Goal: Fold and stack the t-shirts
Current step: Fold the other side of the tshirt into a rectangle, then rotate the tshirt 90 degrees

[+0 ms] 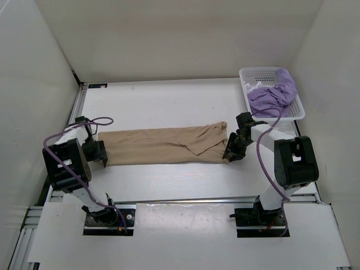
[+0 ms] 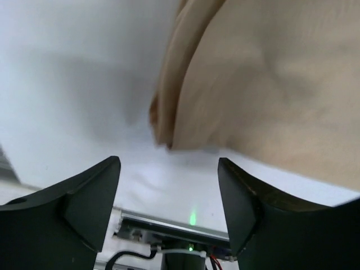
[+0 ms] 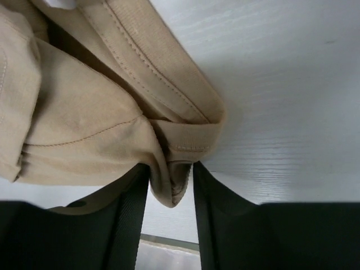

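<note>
— Where's your long tan cloth t-shirt (image 1: 166,145)?
— Stretched flat, left of the white perforated plastic basket (image 1: 256,71) (a crumpled lavender cloth t-shirt (image 1: 273,95) lies in that).
— Your grippers?
— Your right gripper (image 3: 171,191) is letting go of its basket-side hem; your left gripper (image 2: 169,174) gapes wide, empty, at the far end.

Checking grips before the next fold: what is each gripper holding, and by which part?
The right gripper is letting go of the tan t-shirt's bunched hemmed edge at the end nearest that arm. The left gripper is open, holding nothing.
</note>
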You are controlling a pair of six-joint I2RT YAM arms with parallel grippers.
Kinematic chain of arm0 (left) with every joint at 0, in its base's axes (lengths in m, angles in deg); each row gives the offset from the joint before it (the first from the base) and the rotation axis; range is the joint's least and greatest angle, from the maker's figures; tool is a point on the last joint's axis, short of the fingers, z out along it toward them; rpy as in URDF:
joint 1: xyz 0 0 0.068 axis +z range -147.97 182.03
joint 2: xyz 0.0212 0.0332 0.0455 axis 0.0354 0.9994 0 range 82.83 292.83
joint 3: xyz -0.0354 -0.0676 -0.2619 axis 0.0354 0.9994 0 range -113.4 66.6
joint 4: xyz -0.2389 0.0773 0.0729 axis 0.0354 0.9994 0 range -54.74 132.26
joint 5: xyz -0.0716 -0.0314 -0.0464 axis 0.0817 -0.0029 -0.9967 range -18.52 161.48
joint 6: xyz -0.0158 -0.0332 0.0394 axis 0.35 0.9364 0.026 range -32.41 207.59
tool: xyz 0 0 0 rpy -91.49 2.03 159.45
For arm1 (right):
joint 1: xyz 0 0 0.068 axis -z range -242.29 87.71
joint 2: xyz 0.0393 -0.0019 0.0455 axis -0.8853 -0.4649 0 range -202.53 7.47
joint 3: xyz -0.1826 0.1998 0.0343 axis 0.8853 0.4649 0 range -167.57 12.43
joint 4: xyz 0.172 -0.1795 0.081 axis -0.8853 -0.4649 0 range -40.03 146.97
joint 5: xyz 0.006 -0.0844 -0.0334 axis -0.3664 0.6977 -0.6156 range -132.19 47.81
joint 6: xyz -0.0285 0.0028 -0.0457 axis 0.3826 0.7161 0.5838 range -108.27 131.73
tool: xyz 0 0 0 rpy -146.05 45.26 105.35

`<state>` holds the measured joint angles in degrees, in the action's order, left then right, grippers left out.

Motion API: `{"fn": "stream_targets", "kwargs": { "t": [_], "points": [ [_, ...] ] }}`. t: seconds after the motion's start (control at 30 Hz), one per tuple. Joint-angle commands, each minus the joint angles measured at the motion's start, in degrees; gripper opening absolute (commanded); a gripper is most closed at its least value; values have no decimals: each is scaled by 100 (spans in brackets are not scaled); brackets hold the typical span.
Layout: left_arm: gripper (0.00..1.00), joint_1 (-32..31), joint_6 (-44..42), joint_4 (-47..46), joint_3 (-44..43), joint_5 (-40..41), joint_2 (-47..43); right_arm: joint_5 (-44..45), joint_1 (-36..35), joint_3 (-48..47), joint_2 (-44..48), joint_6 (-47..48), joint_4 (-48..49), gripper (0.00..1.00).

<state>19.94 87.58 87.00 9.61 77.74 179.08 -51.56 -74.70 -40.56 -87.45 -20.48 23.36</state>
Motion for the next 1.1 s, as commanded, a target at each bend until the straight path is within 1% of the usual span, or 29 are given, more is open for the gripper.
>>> {"fn": "stream_targets", "kwargs": {
  "t": [0.0, 0.07, 0.1, 0.17, 0.23, 0.27, 0.3, 0.37, 0.4, 0.5, 0.6, 0.63, 0.7, 0.73, 0.8, 0.83, 0.9, 0.93, 0.97, 1.0, 1.03, 1.07],
  "points": [
    [82, 37, 1, 160, 21, 322, -773, 549, 27, -36, 148, 171, -190, 46],
    [82, 37, 1, 221, -320, 323, -1123, 628, 27, -36, 481, 84, -252, 51],
    [84, 37, 1, 222, -452, 323, -1204, 699, 27, 112, 604, 13, -252, 53],
    [84, 37, 1, 222, -839, 96, -1266, 699, 27, 289, 982, -338, -252, 53],
    [86, 37, 1, 143, -1198, -333, -1118, 420, 27, 587, 1325, -627, -112, 61],
    [86, 37, 1, 64, -1305, -458, -986, 331, 27, 701, 1413, -916, -7, 62],
    [86, -15, 1, 11, -1419, -520, -654, 243, 27, 790, 1545, -1050, 99, 67],
    [86, -95, 1, -172, -1752, -521, -275, 190, 27, 940, 1546, -1270, 450, 69],
    [86, -147, 1, -235, -1867, -469, 101, 120, 27, 992, 1494, -1445, 547, 69],
    [87, -200, 1, -445, -2315, -319, 752, 119, 27, 862, 1118, -1648, 793, 69],
    [88, -262, 1, -446, -2764, -319, 1158, -4, 27, 729, 686, -1710, 961, 69],
    [88, -314, 1, -446, -2852, -240, 1377, -65, 27, 659, 589, -1780, 1022, 66],
    [88, -315, 1, -446, -2957, -125, 1450, -65, 27, 659, 325, -1841, 1093, 63],
    [88, -315, 1, -498, -2958, -56, 1510, -126, 27, 598, 237, -1842, 1093, 53],
    [88, -245, 1, -499, -2828, -55, 1459, -179, 27, 475, -35, -1842, 1093, 40],
    [88, -244, 1, -499, -2774, -55, 1380, -180, 27, 404, -140, -1842, 1093, 26],
    [88, -52, 1, -499, -2590, -55, 1274, -180, 27, -42, -500, -1842, 997, 15],
    [88, 1, 1, -499, -2519, -55, 1143, -110, 27, -297, -650, -1781, 909, 7],
    [88, 2, 1, -499, -2440, -55, 1064, -109, 27, -952, -1017, -1719, 734, 5],
    [89, 63, 1, -499, -2257, -3, 993, -31, 27, -1359, -1220, -1719, 611, 3],
    [89, 63, 1, -499, -2168, 59, 914, 48, 27, -1824, -1449, -1641, 470, 3],
    [89, 63, 1, -499, -2063, 59, 765, 101, 27, -2855, -1956, -1640, 173, 3]
  ]
}}
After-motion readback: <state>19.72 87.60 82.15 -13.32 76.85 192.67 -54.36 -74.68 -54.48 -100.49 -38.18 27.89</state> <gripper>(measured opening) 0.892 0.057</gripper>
